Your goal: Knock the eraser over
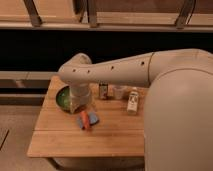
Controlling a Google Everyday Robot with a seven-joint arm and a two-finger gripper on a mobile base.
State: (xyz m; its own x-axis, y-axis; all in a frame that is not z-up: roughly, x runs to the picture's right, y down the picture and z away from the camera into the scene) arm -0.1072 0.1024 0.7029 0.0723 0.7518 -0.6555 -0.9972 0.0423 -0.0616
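Observation:
The eraser (103,91) is a small dark upright block with a paler band, standing on the wooden table (65,135) near its back middle. My arm reaches in from the right, bends at the left and drops toward the table. My gripper (81,109) is at the arm's lower end, well above the table, to the left of the eraser and a little in front of it, apart from it.
A green bowl (63,98) sits at the back left, partly behind the arm. A small white cup (119,92) and a pale bottle with a yellowish label (132,101) stand right of the eraser. An orange and blue item (88,119) lies just below the gripper.

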